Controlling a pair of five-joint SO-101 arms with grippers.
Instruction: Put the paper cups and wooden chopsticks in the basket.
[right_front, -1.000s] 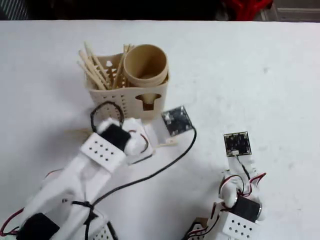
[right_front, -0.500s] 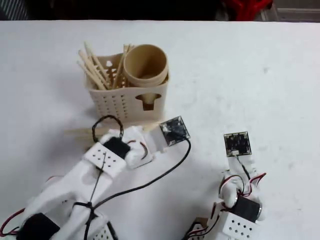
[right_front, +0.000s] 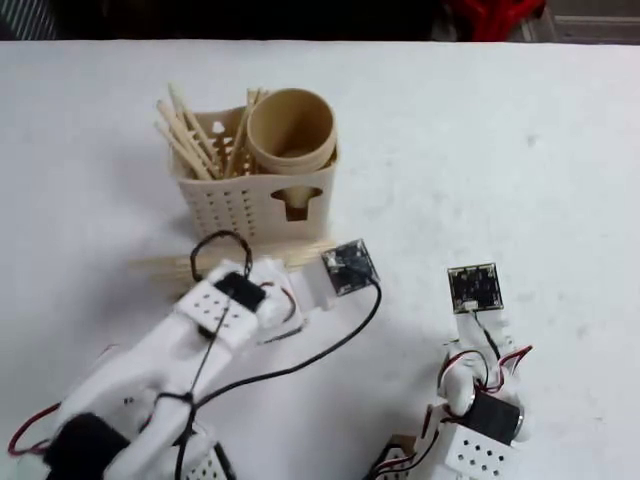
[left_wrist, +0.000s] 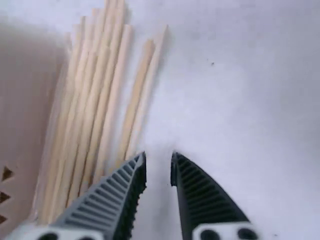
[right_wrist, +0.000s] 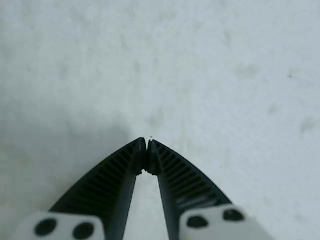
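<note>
Far left on the white surface (right_front: 520, 130): basket (right_front: 250, 205), with a paper cup (right_front: 291, 128) in its right part and leaning chopsticks (right_front: 188, 135) in its left. Just beside the basket's near wall, flat and parallel to it: loose bundle of chopsticks (left_wrist: 95, 105). Left pincer (left_wrist: 157, 167) low at the bundle's outer edge, released, narrowly parted over bare surface, grasping nothing. Right pincer (right_wrist: 148, 146) clenched on nothing, near right, well apart. Open surface from the basket's right side to the far edge.
</note>
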